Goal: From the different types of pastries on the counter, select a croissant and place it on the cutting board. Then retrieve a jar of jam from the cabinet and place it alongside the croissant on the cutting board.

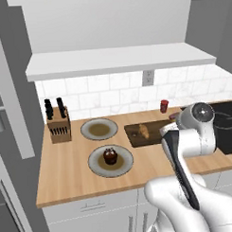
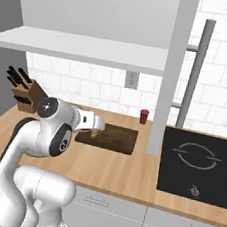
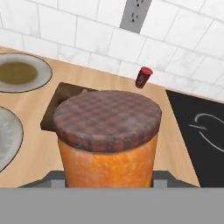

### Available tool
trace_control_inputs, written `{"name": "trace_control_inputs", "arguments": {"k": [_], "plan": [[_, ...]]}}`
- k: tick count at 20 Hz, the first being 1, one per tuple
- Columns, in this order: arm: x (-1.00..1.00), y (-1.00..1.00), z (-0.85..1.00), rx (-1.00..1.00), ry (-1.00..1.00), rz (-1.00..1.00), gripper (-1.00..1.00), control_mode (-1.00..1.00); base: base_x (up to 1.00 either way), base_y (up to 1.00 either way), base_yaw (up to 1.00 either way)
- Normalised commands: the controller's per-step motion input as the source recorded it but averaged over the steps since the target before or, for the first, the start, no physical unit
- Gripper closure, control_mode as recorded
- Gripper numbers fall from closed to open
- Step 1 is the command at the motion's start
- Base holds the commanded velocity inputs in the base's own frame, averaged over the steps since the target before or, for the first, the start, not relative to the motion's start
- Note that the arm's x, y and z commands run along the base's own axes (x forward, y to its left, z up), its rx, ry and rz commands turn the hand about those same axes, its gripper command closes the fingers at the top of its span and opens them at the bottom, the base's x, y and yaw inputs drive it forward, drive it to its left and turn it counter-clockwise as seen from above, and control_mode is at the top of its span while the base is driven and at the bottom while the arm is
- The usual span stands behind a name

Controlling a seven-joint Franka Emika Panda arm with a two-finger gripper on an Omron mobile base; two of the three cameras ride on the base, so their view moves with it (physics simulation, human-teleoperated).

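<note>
Here, at the far left of the counter, a knife block stands against the tiled wall. Next come two round plates: the back plate is bare, and the front plate carries the dark cupcake. Right of the plates lies the board, with the croissant resting on its left part. My arm crosses over the board's right half, so from behind the base I cannot see that end of it.

In my hand view the jar looms large, orange below a checked brown lid, sitting between my fingers at the bottom edge. My gripper looks closed against the jar's sides, though the tips themselves are mostly hidden behind it. The jar hangs in the air in front of the board, not yet over it.

Further right, a small red canister stands near the wall beneath the outlet. Beyond it the black cooktop is set into the counter. The white shelf runs overhead.
</note>
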Motion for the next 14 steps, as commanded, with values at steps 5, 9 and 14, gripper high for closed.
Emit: {"name": "trace_control_inputs", "arguments": {"k": [5, 9, 14], "plan": [[0.08, 0.0, -0.26, 0.0, -0.19, 0.0, 1.0, -1.0, 0.0, 0.0, 0.0], [0.31, 0.0, -0.87, 0.0, 0.0, 0.0, 1.0, -1.0, 0.0, 0.0, 0.0], [0.41, -0.01, -0.63, 0.02, 0.0, -0.01, 1.0, -1.0, 0.0, 0.0, 0.0]]}}
